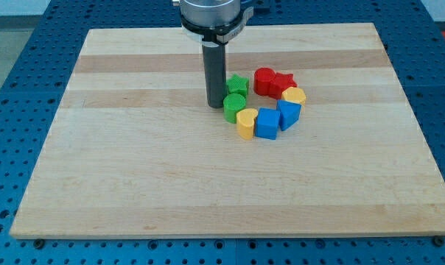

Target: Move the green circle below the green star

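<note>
The green circle (233, 106) sits just below the green star (237, 85) near the board's middle, the two touching or nearly so. My tip (215, 105) rests on the board right at the green circle's left side, close to or touching it. The rod rises straight up to the arm at the view's top.
A ring of blocks curves to the right of the green ones: a yellow heart (245, 122), a blue cube (267, 124), a blue block (288, 114), a yellow block (294, 96), and two red blocks (272, 82). The wooden board (134, 169) lies on a blue perforated table.
</note>
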Controlling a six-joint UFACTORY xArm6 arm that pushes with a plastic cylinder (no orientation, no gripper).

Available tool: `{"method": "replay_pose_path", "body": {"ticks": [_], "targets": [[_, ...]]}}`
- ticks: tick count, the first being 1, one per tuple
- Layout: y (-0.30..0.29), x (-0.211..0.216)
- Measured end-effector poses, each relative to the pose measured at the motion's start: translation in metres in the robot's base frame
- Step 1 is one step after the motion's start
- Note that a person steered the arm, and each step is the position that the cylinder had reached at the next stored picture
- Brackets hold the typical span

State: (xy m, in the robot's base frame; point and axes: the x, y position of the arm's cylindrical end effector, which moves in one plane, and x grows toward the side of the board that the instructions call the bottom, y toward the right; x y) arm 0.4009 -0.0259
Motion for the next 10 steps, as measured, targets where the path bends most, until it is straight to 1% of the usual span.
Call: {"method": "replay_pose_path", "body": {"ticks": [8,10], "targets": [[0.013,0.0],[-0.034,0.0]]}}
